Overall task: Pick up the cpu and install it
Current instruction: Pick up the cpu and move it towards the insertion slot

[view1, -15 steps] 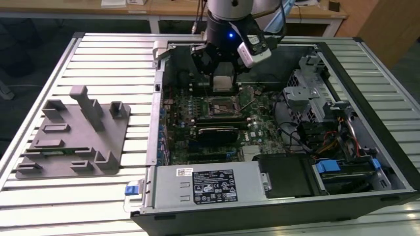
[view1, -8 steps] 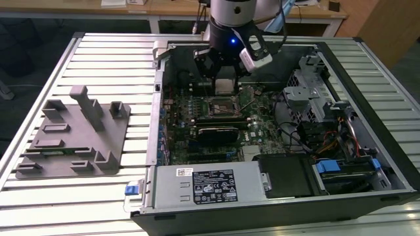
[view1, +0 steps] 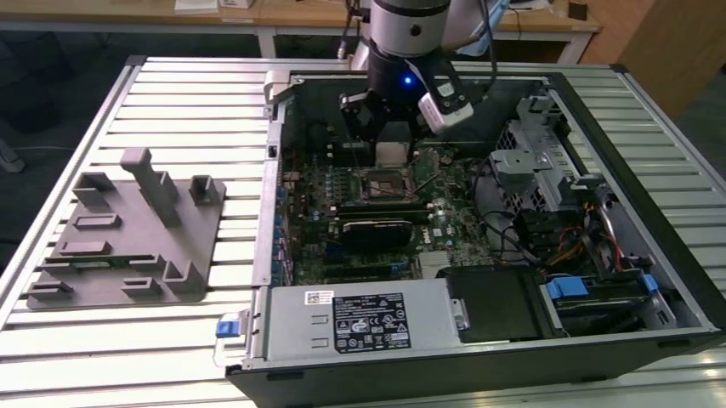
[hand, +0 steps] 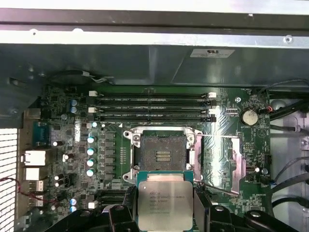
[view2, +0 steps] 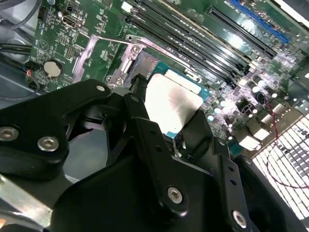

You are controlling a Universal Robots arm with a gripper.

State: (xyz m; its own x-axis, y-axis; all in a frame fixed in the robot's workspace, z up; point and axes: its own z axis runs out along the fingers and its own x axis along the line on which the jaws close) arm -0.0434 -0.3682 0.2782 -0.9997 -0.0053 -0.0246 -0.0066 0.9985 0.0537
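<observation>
**Exterior view:** one open computer case [view1: 477, 367] on a slatted table [view1: 170, 76] contains one motherboard [view1: 340, 242]. One grey fixture plate [view1: 125, 234] lies at the exterior view's left. The gripper [view1: 389, 150] hangs over the board, clamping one cpu [view1: 390, 155].

**Second wrist view:** two black fingers [view2: 145, 128] pinch the cpu's [view2: 171, 104] opposite edges.

**First wrist view:** the cpu [hand: 165, 202] is held beside one bare socket [hand: 163, 153], with four memory slots [hand: 152, 106] beyond.

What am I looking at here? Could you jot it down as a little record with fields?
Setting: open computer case on a slatted metal table
Gripper: gripper shut on the cpu, holding two opposite edges
Cpu: metal top up, near the socket, not yet seated
Socket: empty, load plate swung open
Exterior view's left: grey fixture plate on the table
</observation>
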